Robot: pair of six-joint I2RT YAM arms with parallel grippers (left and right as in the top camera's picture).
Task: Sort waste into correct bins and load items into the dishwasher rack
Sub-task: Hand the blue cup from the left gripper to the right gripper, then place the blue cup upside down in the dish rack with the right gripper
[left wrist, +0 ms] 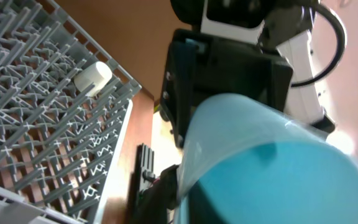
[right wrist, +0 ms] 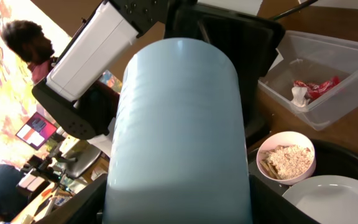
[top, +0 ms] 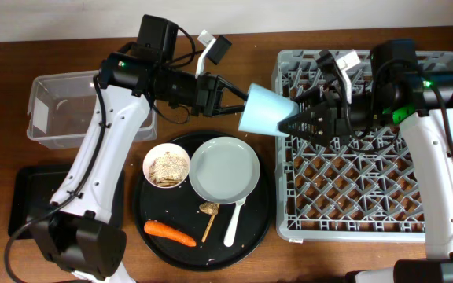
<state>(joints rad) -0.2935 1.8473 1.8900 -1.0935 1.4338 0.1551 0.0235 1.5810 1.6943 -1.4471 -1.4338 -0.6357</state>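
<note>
Seemingly, blue cup (top: pixel 264 110) between both jaws

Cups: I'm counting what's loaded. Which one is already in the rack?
The small white cup, resting on the dishwasher rack's pegs; the light-blue cup is in the air, outside it.

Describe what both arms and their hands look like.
The left arm and right arm have white shells, black joints and loose black cables. The left hand and right hand are black and two-fingered. A green light glows near the right wrist.
</note>
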